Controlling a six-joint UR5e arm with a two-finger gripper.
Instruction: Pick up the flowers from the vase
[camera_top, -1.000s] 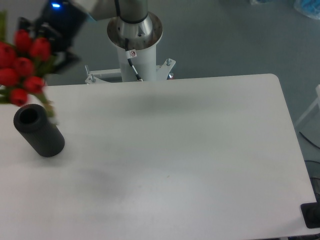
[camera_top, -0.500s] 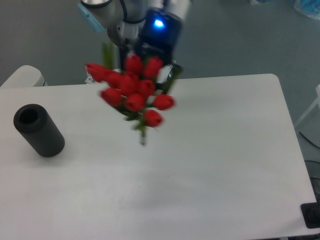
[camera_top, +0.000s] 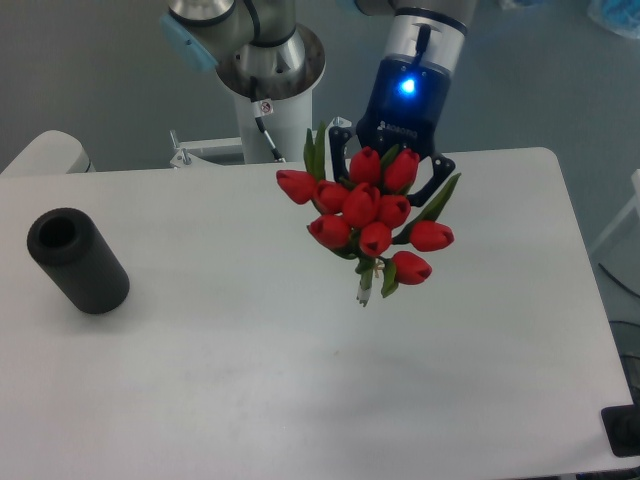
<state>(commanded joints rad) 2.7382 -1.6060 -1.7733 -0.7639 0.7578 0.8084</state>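
**A:** So where are the flowers (camera_top: 368, 212) right now?

**B:** Up in the air, in front of the claw (camera_top: 392, 165) and a bit below it. Red tulip buds bunched together with green leaves poking out the sides, short stems hanging down over the tabletop (camera_top: 300, 380) without touching it.

**A:** Is the claw actually holding them?

**B:** Looks like it. The black fingers (camera_top: 436, 172) sit on either side of the bunch, clamped on the flowers, though the buds hide the exact contact spot. There's a blue light glowing on the wrist just above.

**A:** And the vase (camera_top: 77, 260)?

**B:** Way off to the claw's side, far left as I'm looking at it, well apart from the flowers. Black cylinder standing on the tabletop, its round mouth showing.
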